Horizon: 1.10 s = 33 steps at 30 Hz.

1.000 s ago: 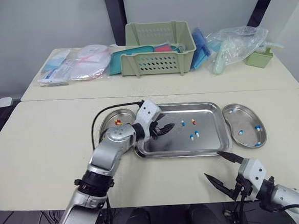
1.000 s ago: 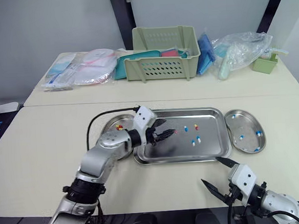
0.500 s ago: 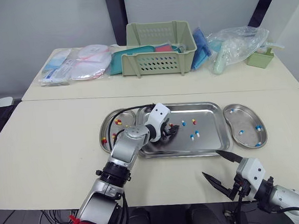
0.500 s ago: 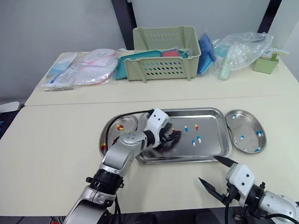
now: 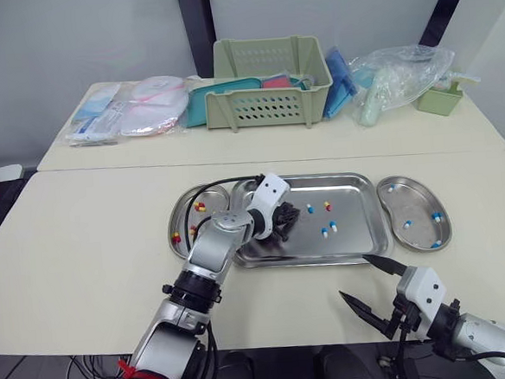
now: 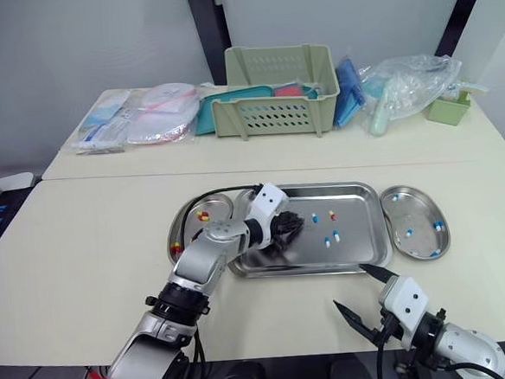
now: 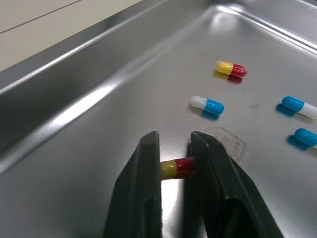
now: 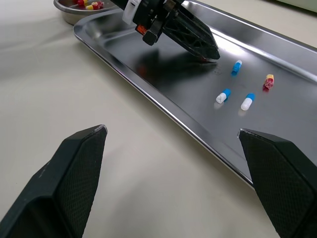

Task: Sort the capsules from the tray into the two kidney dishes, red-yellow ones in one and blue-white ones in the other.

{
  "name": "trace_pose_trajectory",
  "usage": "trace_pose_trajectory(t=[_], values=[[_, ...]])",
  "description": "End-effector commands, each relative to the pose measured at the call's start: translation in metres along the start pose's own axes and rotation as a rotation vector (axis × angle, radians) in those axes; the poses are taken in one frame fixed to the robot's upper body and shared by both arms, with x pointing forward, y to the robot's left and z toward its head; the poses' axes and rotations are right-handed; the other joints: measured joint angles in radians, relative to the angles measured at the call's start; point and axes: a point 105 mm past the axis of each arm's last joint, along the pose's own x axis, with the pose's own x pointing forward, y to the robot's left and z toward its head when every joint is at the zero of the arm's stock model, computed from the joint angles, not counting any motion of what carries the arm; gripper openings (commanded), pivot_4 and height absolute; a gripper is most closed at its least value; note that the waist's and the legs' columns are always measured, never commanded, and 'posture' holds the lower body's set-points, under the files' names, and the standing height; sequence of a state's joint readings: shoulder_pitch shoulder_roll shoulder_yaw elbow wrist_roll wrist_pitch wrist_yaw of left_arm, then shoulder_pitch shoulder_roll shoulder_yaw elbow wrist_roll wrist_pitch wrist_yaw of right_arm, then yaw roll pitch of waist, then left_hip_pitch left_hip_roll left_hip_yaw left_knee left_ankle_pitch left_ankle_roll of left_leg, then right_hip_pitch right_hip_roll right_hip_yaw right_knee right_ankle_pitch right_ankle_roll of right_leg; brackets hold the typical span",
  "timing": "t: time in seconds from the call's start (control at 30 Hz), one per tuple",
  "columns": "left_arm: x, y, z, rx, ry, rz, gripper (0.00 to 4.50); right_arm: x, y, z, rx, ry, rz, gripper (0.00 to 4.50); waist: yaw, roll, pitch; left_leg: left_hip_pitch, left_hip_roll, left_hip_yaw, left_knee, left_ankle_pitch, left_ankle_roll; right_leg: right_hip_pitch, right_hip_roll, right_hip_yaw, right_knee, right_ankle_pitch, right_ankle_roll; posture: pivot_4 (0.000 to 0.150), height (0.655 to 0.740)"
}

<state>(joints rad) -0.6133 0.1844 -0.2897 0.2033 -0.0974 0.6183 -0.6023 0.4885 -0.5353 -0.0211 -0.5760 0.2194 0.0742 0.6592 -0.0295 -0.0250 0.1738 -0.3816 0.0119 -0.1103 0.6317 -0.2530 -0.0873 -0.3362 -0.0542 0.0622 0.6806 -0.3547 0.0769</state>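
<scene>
- The left pincer (image 7: 174, 148) is down inside the tray (image 5: 354, 250), its two fingers closed on the ends of a red-yellow capsule (image 7: 177, 167). The capsule sits at or just above the tray floor; which of the two cannot be told.
- The right pincer (image 5: 353, 276) hangs over the bare surface (image 5: 84, 253) near the tray's front edge, jaws spread wide and holding nothing.
- Done so far: the left kidney dish (image 5: 178, 214) has a few red-yellow capsules in it (image 5: 199, 206), and the right kidney dish (image 5: 416, 197) has several blue-white ones (image 5: 406, 225). The sorting so far looks clean, with no mixed colours visible in either dish.
- Left in the tray besides the gripped capsule: one more red-yellow capsule (image 7: 231, 68) and three blue-white capsules (image 7: 207, 104), all lying loose and apart from each other.
- Judgement: the task is past halfway. The step in hand is to carry the gripped capsule to the left dish, and four further picks remain.
</scene>
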Motion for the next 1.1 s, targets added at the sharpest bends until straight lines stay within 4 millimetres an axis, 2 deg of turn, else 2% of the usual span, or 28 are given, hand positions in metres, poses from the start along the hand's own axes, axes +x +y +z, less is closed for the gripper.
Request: trace_pose_trajectory(t=[0.03, 0.17, 0.3, 0.43, 0.53, 0.73, 0.8, 0.97, 1.1], values=[[-0.001, -0.007, -0.009, -0.017, 0.028, -0.028, 0.42, -0.001, -0.002, 0.013, -0.021, -0.042, -0.010, 4.50, 0.000, 0.000, 0.000, 0.000, 0.000, 0.000, 0.000, 0.000, 0.000, 0.000, 0.000, 0.000, 0.000, 0.000, 0.000, 0.150, 0.7400], [-0.008, -0.006, 0.002, 0.008, -0.012, -0.029, 0.42, 0.000, -0.002, 0.013, -0.022, -0.043, -0.011, 4.50, 0.000, 0.000, 0.000, 0.000, 0.000, 0.000, 0.000, 0.000, 0.000, 0.000, 0.000, 0.000, 0.000, 0.000, 0.000, 0.150, 0.7400], [-0.024, -0.003, 0.021, 0.049, -0.077, -0.009, 0.42, 0.000, -0.002, 0.013, -0.027, -0.044, -0.010, 4.50, -0.001, 0.000, 0.000, 0.000, 0.000, 0.000, 0.000, 0.000, 0.000, 0.000, 0.000, 0.000, 0.000, 0.000, 0.000, 0.150, 0.7400], [-0.050, 0.005, 0.043, 0.054, -0.138, 0.035, 0.42, 0.000, 0.000, 0.014, -0.043, -0.042, 0.016, 4.50, 0.000, 0.000, 0.000, -0.001, 0.000, 0.000, 0.000, 0.000, 0.000, 0.000, 0.000, 0.000, 0.000, 0.000, 0.000, 0.150, 0.7400], [-0.078, 0.017, 0.049, 0.043, -0.140, 0.091, 0.42, 0.001, 0.007, 0.016, -0.092, -0.037, 0.085, 4.50, -0.003, 0.000, 0.000, 0.000, 0.000, 0.000, 0.000, 0.000, 0.000, 0.000, 0.000, 0.000, 0.000, 0.000, 0.000, 0.150, 0.7400], [-0.129, 0.045, 0.037, -0.020, -0.091, 0.263, 0.42, 0.013, 0.013, 0.031, -0.123, -0.097, 0.207, 4.50, -0.003, 0.000, 0.000, 0.000, 0.001, 0.000, 0.000, 0.000, 0.000, 0.000, 0.000, 0.000, 0.000, 0.000, 0.000, 0.150, 0.7400], [-0.141, 0.051, 0.026, -0.050, -0.061, 0.311, 0.42, 0.020, 0.015, 0.038, -0.109, -0.120, 0.261, 4.50, -0.002, -0.001, 0.001, 0.000, 0.000, -0.001, 0.000, 0.000, 0.000, 0.000, 0.000, 0.000, 0.000, 0.000, 0.000, 0.150, 0.7400], [-0.161, 0.060, 0.001, -0.078, 0.000, 0.404, 0.42, 0.032, 0.010, 0.047, -0.107, -0.138, 0.344, 4.50, -0.001, -0.001, 0.001, 0.000, 0.000, -0.001, 0.000, 0.000, 0.000, 0.000, 0.000, -0.001, 0.000, 0.000, 0.000, 0.150, 0.7400], [-0.167, 0.063, -0.011, -0.117, 0.003, 0.455, 0.42, 0.036, 0.006, 0.050, -0.109, -0.139, 0.368, 4.50, 0.002, -0.001, 0.001, -0.001, 0.000, -0.001, 0.000, 0.000, 0.000, 0.000, 0.000, -0.001, 0.000, 0.000, 0.000, 0.150, 0.7400]])
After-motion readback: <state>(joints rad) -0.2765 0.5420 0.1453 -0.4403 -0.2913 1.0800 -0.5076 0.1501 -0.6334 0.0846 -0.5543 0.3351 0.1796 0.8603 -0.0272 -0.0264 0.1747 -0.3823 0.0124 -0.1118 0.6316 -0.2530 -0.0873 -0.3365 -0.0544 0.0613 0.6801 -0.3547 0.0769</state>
